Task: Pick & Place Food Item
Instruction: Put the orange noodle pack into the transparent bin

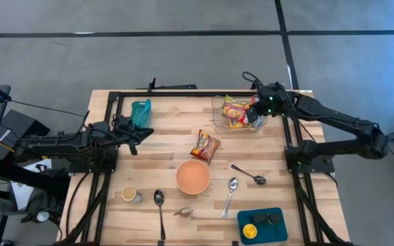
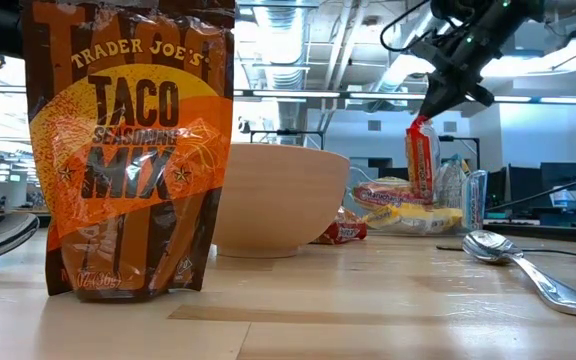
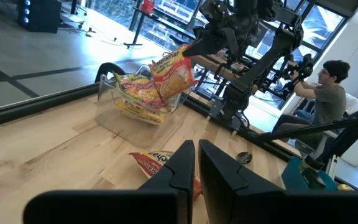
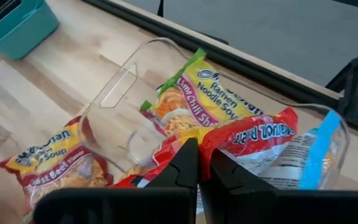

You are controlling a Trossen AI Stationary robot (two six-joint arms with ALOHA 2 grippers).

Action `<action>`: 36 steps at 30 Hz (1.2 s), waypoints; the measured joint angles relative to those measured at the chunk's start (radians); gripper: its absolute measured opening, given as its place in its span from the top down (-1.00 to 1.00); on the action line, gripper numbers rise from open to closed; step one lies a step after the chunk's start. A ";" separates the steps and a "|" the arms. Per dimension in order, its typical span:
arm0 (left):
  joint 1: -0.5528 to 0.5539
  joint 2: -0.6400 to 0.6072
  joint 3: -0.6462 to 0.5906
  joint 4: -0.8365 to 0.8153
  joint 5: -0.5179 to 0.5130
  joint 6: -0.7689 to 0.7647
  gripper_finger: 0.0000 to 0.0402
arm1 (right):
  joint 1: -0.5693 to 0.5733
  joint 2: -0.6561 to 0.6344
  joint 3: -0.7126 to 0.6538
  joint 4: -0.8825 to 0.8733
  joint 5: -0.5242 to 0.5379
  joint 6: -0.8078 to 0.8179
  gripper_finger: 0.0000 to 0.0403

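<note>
My right gripper (image 1: 257,115) is shut on a red-and-orange ramen packet (image 4: 253,140) above a clear plastic bin (image 1: 232,113) at the table's far right. The bin holds more ramen packets (image 4: 194,99). In the low view the held packet (image 2: 421,160) hangs below the gripper (image 2: 438,105). My left gripper (image 1: 139,134) is shut and empty at the table's left, beside a teal container (image 1: 141,112). Its fingers show in the left wrist view (image 3: 195,163). Another red packet (image 1: 205,145) lies flat on the table mid-way. My right gripper pinches the ramen packet's top edge (image 4: 219,149) between its two fingers, coming from above and pointing down. The packet (image 2: 423,150) hangs upright below the fingers, lifted above the packets in the bin.
A tan bowl (image 1: 193,176) stands in the middle. A taco seasoning pouch (image 2: 128,150) stands upright near the front edge. Several spoons (image 1: 230,195), a small cup (image 1: 130,195) and a teal tray (image 1: 261,224) lie toward the front. A person (image 3: 328,93) sits beyond the table.
</note>
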 joint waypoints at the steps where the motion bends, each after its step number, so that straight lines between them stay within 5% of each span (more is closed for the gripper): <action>1: 0.000 0.000 0.000 0.000 0.000 0.000 0.92 | -0.007 0.000 0.000 -0.002 0.000 0.000 1.00; 17: 0.000 0.000 0.000 0.000 0.000 0.000 0.92 | -0.107 0.004 0.000 -0.002 -0.001 -0.071 1.00; 36: 0.000 0.000 0.000 0.000 0.000 0.000 0.92 | -0.127 0.150 0.000 0.101 -0.110 -0.131 1.00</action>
